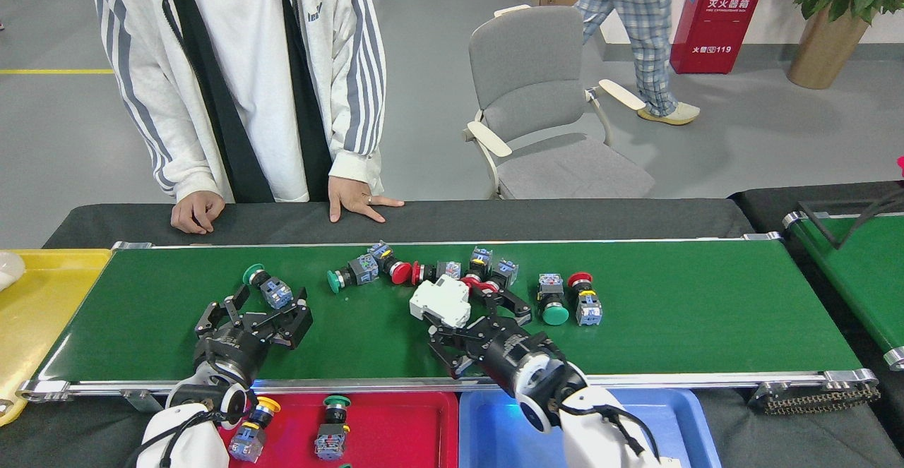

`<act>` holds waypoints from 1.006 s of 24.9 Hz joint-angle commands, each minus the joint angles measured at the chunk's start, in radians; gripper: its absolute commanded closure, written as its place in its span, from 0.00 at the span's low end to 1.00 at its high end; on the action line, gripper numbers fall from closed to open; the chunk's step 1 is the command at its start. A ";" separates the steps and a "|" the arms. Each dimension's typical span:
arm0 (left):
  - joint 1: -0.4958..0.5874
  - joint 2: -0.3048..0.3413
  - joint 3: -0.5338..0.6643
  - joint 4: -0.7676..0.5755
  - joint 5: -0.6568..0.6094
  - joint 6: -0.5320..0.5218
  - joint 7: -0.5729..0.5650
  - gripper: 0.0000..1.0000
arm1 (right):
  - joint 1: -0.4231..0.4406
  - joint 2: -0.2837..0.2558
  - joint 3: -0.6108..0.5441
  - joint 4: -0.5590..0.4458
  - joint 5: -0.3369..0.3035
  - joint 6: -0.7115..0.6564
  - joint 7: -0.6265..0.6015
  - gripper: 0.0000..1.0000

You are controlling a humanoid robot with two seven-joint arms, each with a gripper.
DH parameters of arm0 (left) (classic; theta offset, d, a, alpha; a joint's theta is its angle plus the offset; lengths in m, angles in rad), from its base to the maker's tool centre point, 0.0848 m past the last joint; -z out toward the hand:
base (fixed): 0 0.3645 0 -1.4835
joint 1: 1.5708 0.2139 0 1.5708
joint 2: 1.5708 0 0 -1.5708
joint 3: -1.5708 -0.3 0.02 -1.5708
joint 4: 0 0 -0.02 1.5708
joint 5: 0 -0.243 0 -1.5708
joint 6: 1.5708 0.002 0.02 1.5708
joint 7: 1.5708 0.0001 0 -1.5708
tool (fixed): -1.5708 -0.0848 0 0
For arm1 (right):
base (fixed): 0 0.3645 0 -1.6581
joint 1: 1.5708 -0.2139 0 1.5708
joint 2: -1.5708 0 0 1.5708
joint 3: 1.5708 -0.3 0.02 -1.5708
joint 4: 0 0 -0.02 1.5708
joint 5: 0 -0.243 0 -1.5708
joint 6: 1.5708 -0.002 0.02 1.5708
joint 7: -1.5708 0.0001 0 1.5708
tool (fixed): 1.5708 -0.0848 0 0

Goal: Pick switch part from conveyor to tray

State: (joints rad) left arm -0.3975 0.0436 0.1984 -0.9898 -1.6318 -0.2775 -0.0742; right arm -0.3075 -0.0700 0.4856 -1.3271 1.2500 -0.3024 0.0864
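- As seen from the head view, long dark-green conveyor (706, 313) across the middle, silver-framed, on a black-covered bench (565, 217).
- Near the conveyor's middle, toward its far edge, a cluster of switch parts: green-capped one (351, 274), red-capped one (390, 265), several more red ones packed beside them.
- Just right of that cluster, on the conveyor, a green-capped pair member (551, 298) and a red-capped one (584, 297), side by side.
- Left of the cluster, apart from it, a lone green-capped switch part (266, 286) on the conveyor.
- Left hand (254, 313) over the conveyor just below that lone part, fingers spread wide, nothing between them.
- Right hand (470, 316) over the conveyor at the cluster's near side, fingers parted widely either side of a white breaker block (439, 300); firm contact with it not clear.
- Below the conveyor's near edge, a red tray (402, 426) with a yellow-capped part (253, 429) and a green-capped part (332, 427) inside.
- Right of the red tray, a blue tray (678, 426).
- At the conveyor's left end, a yellow tray (42, 298).
- Beyond the conveyor's far edge, a person in a striped white jacket (240, 80), both of that person's hands on the bench.
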 commanded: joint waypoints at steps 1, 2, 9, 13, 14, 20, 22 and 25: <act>-0.037 0.010 -0.002 0.034 -0.002 0.054 0.017 0.05 | 0.056 -0.093 -0.042 -0.119 -0.052 -0.155 -0.010 0.99; -0.055 0.010 -0.002 0.062 -0.002 0.077 0.019 0.11 | 0.111 -0.152 -0.073 -0.167 -0.086 -0.237 -0.013 0.97; -0.078 0.021 0.012 0.114 0.033 0.115 0.085 0.86 | 0.320 -0.223 -0.257 -0.213 -0.126 -0.466 -0.043 0.00; -0.014 0.036 -0.001 0.077 0.087 0.038 0.131 0.94 | 0.347 -0.137 -0.335 -0.227 -0.121 -0.356 -0.039 0.00; 0.009 0.045 -0.001 0.045 0.089 0.006 0.131 0.94 | 0.360 -0.111 -0.351 -0.230 -0.116 -0.300 -0.040 0.00; 0.376 0.087 0.022 -0.444 0.132 -0.495 0.128 0.92 | 0.435 0.016 -0.372 -0.356 -0.035 0.333 -0.119 0.03; 0.490 0.096 0.036 -0.547 0.150 -0.508 0.128 0.90 | 0.456 0.030 -0.372 -0.373 0.003 0.447 -0.169 0.03; 0.625 0.099 0.038 -0.655 0.171 -0.508 0.123 0.51 | 0.507 0.025 -0.374 -0.376 0.032 0.525 -0.186 0.03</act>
State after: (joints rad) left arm 0.2134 0.1361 0.2308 -1.6048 -1.4703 -0.7578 0.0500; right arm 0.1907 -0.0427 0.1172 -1.6865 1.2747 0.1464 -0.0727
